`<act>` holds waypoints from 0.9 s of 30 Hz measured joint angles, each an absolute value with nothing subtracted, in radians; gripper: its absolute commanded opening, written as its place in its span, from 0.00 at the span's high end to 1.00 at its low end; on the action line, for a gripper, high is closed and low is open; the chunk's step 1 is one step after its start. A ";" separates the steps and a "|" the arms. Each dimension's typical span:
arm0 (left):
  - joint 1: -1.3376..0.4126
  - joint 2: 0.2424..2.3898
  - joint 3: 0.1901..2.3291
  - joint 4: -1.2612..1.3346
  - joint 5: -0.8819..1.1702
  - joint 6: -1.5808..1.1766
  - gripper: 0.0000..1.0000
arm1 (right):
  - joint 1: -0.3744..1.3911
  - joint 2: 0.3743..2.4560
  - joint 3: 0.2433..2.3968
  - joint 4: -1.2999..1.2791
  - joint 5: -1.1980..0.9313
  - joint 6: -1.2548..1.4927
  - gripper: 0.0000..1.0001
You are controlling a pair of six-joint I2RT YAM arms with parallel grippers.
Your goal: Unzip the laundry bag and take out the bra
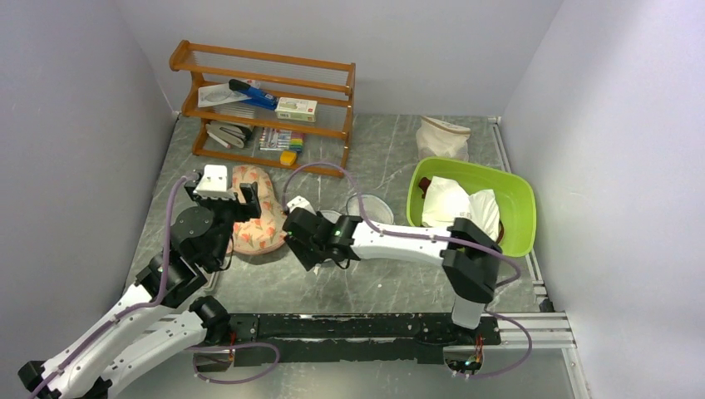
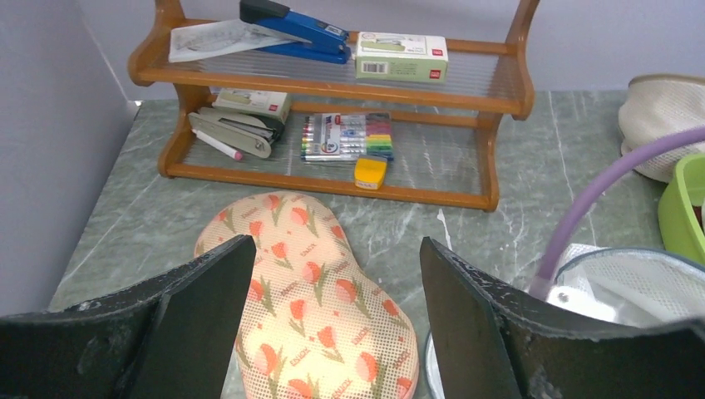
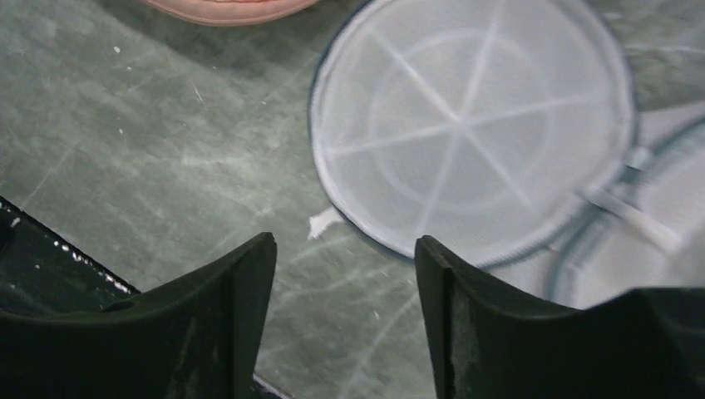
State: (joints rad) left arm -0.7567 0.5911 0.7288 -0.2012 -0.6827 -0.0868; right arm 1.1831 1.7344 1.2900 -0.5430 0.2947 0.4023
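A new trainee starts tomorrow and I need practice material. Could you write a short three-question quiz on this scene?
1. True or false: the right gripper is shut on the laundry bag.
2. Which item does the left gripper hover over? A. floral padded item B. stapler C. green tub
3. Fill in: the laundry bag's two halves lie ___ on the table.
Key: 1 false, its jaws stand open and empty; 2 A; 3 open.

Bare marble table (image 1: 374, 287) lay open just ahead of both arm bases. Farther back, the laundry bag (image 3: 470, 133) sat between the floral padded item (image 2: 316, 324) and the green basin (image 1: 520, 216). A wooden rack (image 1: 266, 108) blocked the far left.
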 measured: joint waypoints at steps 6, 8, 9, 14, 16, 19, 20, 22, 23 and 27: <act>-0.757 0.583 0.726 -0.197 -0.715 -0.087 0.15 | 1.185 1.866 1.328 -0.475 0.216 0.407 0.51; -0.757 0.585 0.726 -0.197 -0.716 -0.087 0.14 | 1.185 1.903 1.353 -0.460 0.205 0.407 0.54; -0.757 0.586 0.726 -0.197 -0.717 -0.087 0.14 | 1.185 1.916 1.361 -0.457 0.202 0.407 0.54; -0.757 0.587 0.726 -0.197 -0.718 -0.087 0.12 | 1.185 1.973 1.398 -0.448 0.202 0.408 0.54; -0.757 0.587 0.726 -0.197 -0.718 -0.087 0.12 | 1.185 1.982 1.400 -0.446 0.206 0.408 0.54; -0.757 0.592 0.726 -0.197 -0.718 -0.087 0.12 | 1.185 2.003 1.418 -0.446 0.217 0.407 0.54; -0.757 0.594 0.726 -0.197 -0.718 -0.087 0.12 | 1.185 2.011 1.426 -0.446 0.222 0.407 0.55; -0.757 0.599 0.726 -0.197 -0.718 -0.087 0.11 | 1.185 2.032 1.438 -0.442 0.233 0.407 0.56; -0.757 0.601 0.726 -0.197 -0.718 -0.087 0.11 | 1.185 2.042 1.439 -0.437 0.237 0.408 0.56; -0.757 0.603 0.726 -0.197 -0.717 -0.087 0.11 | 1.183 2.060 1.439 -0.427 0.245 0.414 0.59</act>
